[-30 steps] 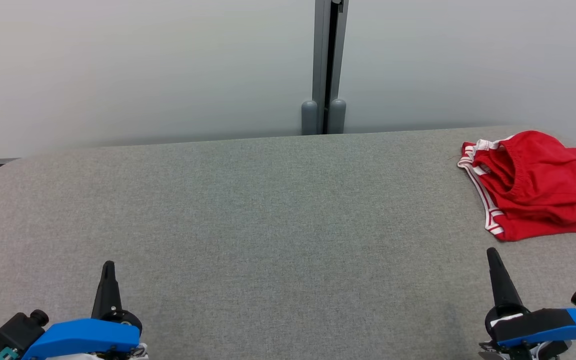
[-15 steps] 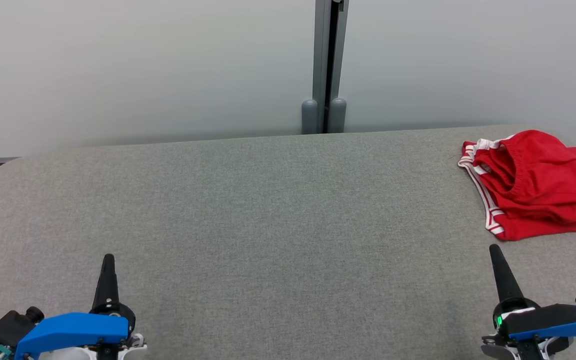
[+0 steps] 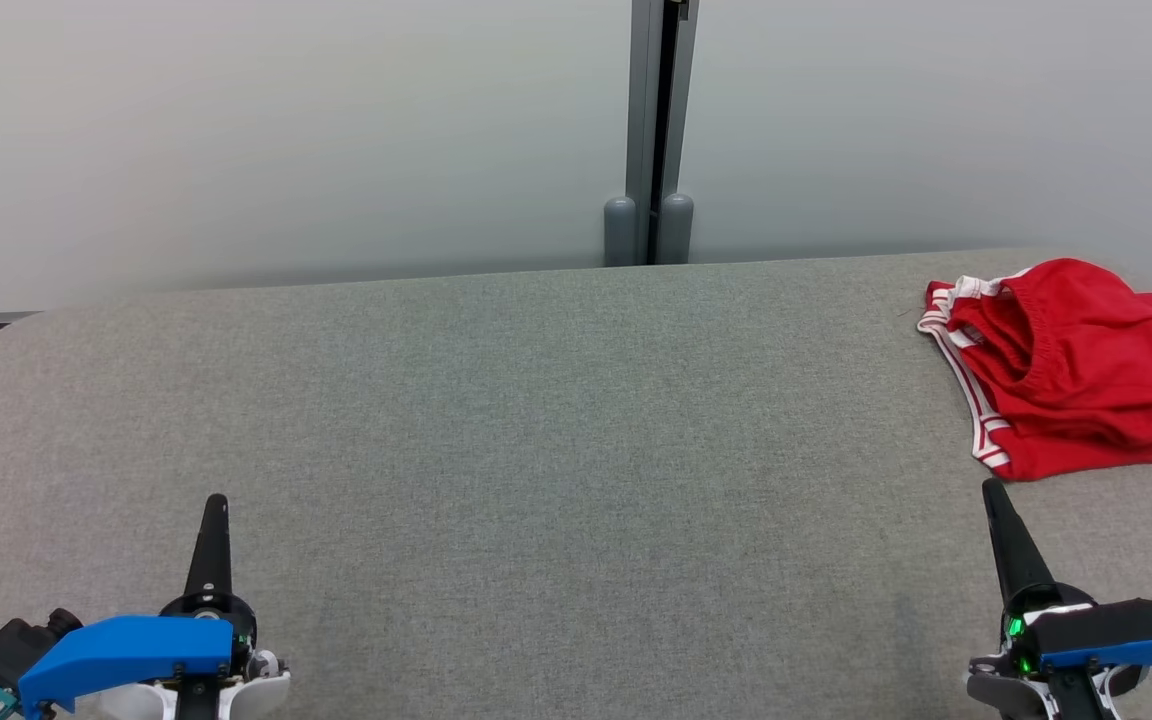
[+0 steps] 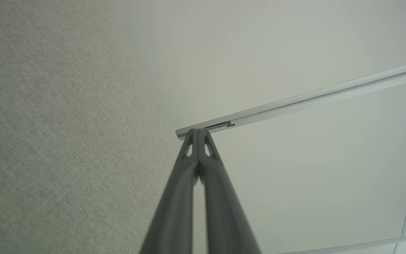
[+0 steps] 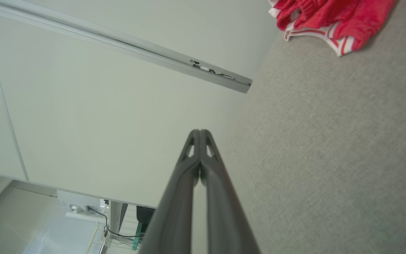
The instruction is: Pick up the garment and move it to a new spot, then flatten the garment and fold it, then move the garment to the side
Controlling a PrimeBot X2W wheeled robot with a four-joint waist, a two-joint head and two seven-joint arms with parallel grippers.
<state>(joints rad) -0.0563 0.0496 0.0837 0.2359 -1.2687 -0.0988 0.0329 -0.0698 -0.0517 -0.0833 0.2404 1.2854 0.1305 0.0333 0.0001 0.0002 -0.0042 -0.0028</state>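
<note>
Head view: left gripper [image 3: 217, 503] and right gripper [image 3: 991, 489] clenched empty (garment [image 3: 1086, 370] lies apart).

Office-like lab: frosted partition panels [image 3: 336, 130], grey fabric worktable [image 3: 536, 450]

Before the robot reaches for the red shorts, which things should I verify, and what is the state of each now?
1. Shorts lying on table, far right: ok.
2. Right hand close to shorts, not touching: ok.
3. Right hand open for a grasp: not ok, it is shut.
4. Left hand empty, far from shorts: ok.
5. Bare table between right hand and shorts: ok.
6. Whole shorts on table: cannot tell, the picture's edge cuts them.
</note>
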